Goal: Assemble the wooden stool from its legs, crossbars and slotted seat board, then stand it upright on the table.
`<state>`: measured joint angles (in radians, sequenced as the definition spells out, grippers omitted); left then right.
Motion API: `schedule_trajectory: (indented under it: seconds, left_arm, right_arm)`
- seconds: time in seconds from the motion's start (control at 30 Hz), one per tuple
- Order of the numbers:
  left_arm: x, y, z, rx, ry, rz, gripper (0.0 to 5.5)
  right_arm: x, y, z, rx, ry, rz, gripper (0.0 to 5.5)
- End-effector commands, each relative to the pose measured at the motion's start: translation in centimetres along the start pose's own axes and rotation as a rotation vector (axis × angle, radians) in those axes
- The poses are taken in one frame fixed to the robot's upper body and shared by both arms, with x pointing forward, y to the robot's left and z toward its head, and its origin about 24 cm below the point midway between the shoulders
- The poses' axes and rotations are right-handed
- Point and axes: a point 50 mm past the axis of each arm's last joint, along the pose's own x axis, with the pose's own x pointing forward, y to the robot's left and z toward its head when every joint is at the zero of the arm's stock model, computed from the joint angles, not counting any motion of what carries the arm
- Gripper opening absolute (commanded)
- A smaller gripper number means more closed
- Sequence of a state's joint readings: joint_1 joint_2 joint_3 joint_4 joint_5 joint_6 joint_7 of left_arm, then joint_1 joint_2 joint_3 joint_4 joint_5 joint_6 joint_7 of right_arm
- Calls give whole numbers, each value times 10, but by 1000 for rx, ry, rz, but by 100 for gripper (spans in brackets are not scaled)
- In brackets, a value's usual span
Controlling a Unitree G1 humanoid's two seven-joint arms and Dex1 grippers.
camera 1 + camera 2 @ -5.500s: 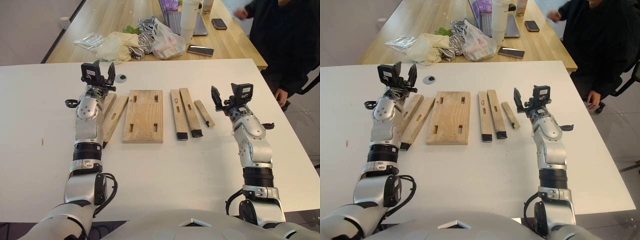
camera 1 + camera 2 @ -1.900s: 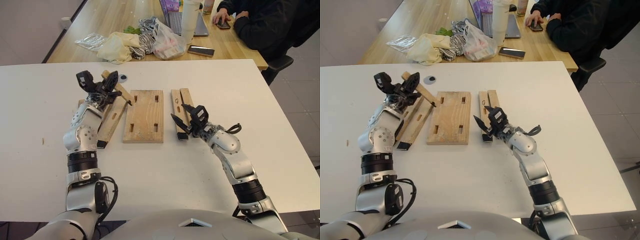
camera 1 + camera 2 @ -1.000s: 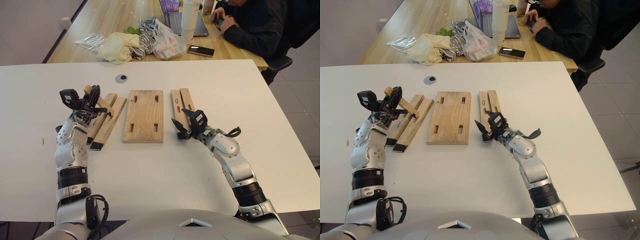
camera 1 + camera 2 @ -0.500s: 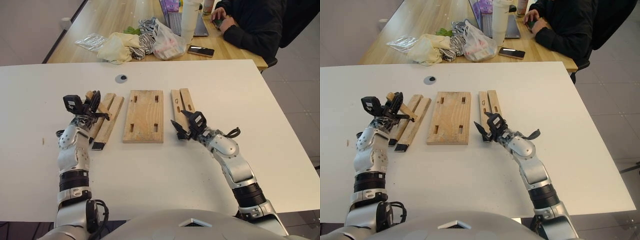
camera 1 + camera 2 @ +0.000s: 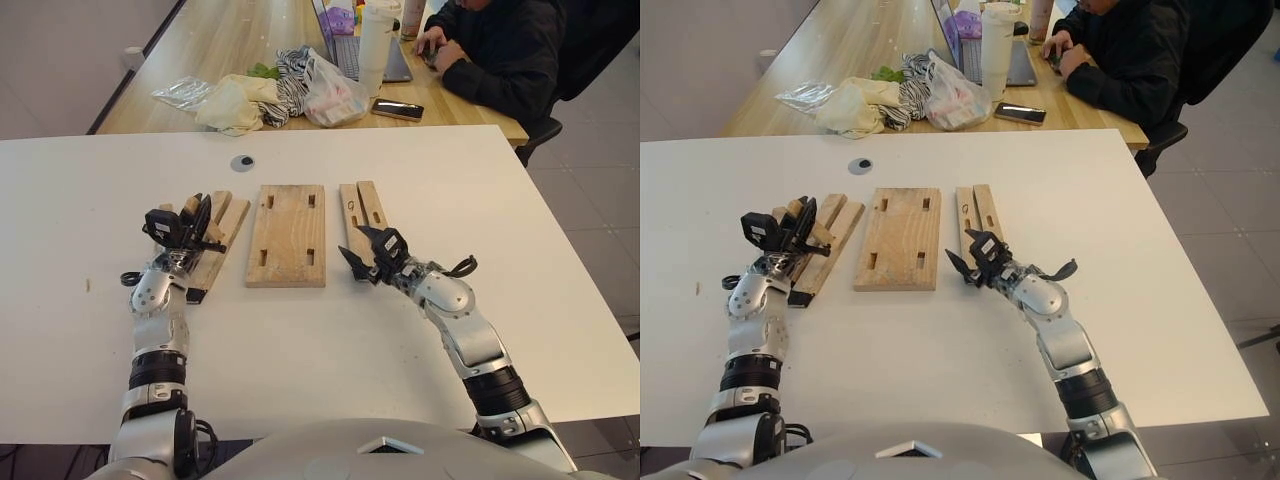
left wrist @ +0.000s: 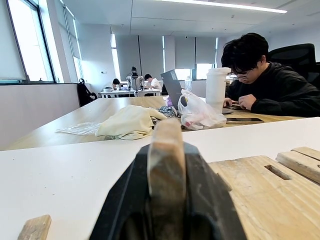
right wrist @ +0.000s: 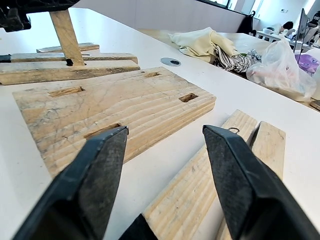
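We take the slotted seat board (image 5: 287,233) as our mark: it lies flat on the white table (image 5: 430,165). To its left two legs (image 5: 226,222) lie side by side, and over them the left gripper (image 5: 194,218) pinches a short crossbar (image 7: 64,31) — tilted, its lower end down on those legs. To the board's right lie two more legs (image 5: 361,208); the right gripper (image 7: 164,131) hangs over their near ends, fingers partly open.

Seat board (image 5: 287,234) centre; narrow gaps to legs (image 5: 362,212).
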<state>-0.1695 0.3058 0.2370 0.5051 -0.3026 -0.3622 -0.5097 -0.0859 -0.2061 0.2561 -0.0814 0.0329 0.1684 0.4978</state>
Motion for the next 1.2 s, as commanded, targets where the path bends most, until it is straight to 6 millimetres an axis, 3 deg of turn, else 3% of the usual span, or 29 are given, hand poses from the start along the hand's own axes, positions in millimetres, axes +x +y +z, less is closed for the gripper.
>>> schedule_trajectory:
  seconds: [0.03,0.27,0.4,0.43,0.63,0.83,1.2]
  left_arm:
    - [-10,-7,-37,-84,219,12,38]
    - [41,-9,-8,-23,140,-9,38]
    - [47,-6,-2,-24,116,10,38]
    - [47,-5,-2,-24,117,21,66]
    - [31,5,19,32,157,23,156]
    - [-5,-8,12,30,436,-12,243]
    - [-19,-3,-1,15,651,53,243]
  right_arm:
    - [2,-7,12,-6,-36,-16,273]
    - [7,-7,10,-40,-26,5,273]
    - [8,-9,13,-46,-37,3,273]
    - [9,-9,12,-45,-36,3,273]
    - [5,-6,7,-33,-24,-8,273]
    - [3,4,2,-12,-15,-5,273]
    - [1,3,1,7,-7,-30,273]
